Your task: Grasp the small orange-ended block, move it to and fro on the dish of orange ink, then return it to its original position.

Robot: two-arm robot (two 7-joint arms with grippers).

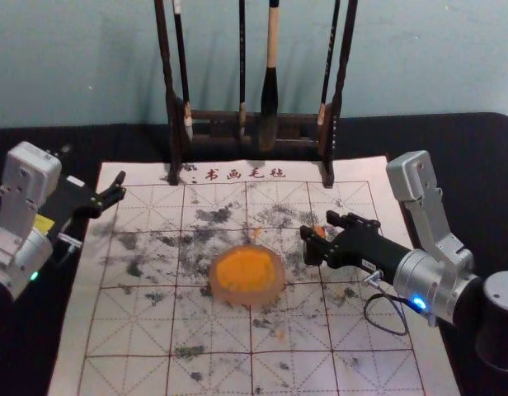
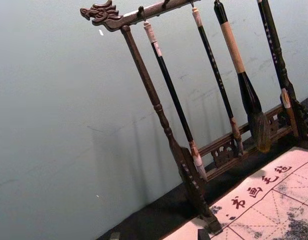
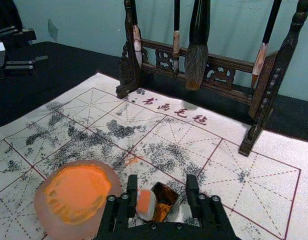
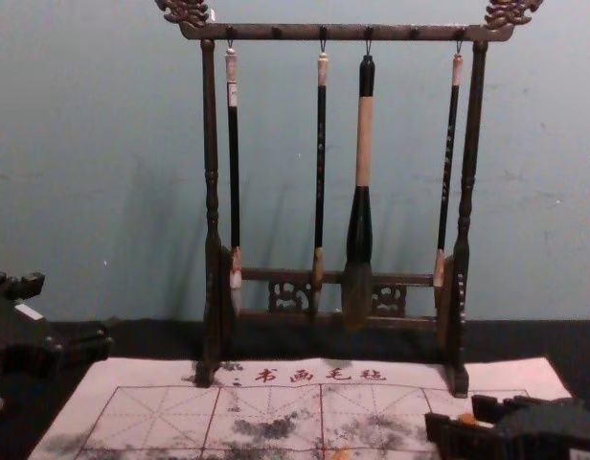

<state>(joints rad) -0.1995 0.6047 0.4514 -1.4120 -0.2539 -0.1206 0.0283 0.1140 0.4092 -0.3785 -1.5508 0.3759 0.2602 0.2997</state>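
Between the wide-set fingers of my right gripper (image 1: pixel 318 226) is the small block (image 3: pixel 145 204), orange end showing, with an open box (image 3: pixel 166 194) just beside it; whether either finger touches the block, I can't tell. Just to the left of that gripper sits the round dish (image 1: pixel 247 299) of orange ink, on the ink-spotted sheet (image 1: pixel 138 330). Well off to the left, my left gripper (image 1: pixel 92 165) hangs idle, also wide. Beyond both, the brush rack (image 1: pixel 175 132) stands before the wall (image 1: pixel 419 66).
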